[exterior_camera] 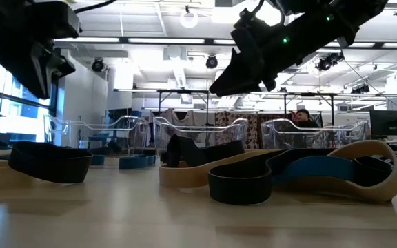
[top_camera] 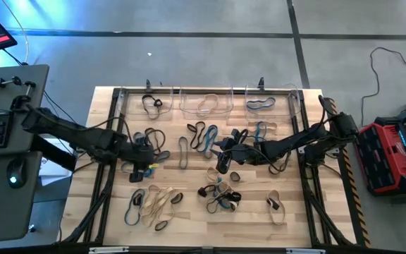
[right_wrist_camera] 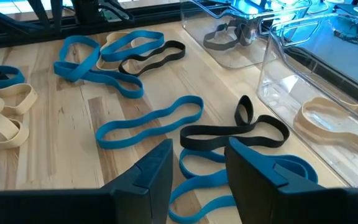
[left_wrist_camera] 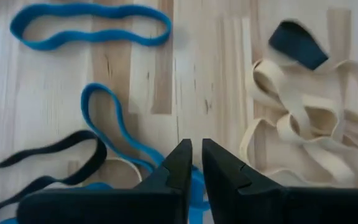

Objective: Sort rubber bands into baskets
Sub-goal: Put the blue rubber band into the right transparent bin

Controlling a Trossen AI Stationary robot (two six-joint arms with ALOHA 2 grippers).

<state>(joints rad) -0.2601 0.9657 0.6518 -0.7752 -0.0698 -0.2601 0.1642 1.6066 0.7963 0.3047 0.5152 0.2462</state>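
Observation:
Three clear baskets stand along the far edge: the left one (top_camera: pixel 151 103) holds black bands, the middle one (top_camera: pixel 206 103) tan bands, the right one (top_camera: pixel 266 104) blue bands. Loose black, tan and blue rubber bands lie over the table. My left gripper (top_camera: pixel 144 159) (left_wrist_camera: pixel 196 163) is at centre left with its fingers almost together, over a blue band (left_wrist_camera: pixel 107 118). My right gripper (top_camera: pixel 224 154) (right_wrist_camera: pixel 197 163) is open and empty, above blue bands (right_wrist_camera: pixel 151 121) and a black band (right_wrist_camera: pixel 235 132) at the table's middle. In the low view it (exterior_camera: pixel 234 77) hangs clear of the tabletop. My left gripper stands over the blue band's near part (left_wrist_camera: pixel 194 186), which shows through the narrow gap between the fingers. The fingers do not touch it. The rest of the loop lies flat on the table.
A heap of tan bands (top_camera: pixel 159 202) lies near the front left, a mixed cluster (top_camera: pixel 220 197) at front centre and a tan band (top_camera: pixel 275 206) at front right. Metal frame rails (top_camera: pixel 309 176) run along the table's sides. A person (exterior_camera: pixel 302 117) shows far behind the table.

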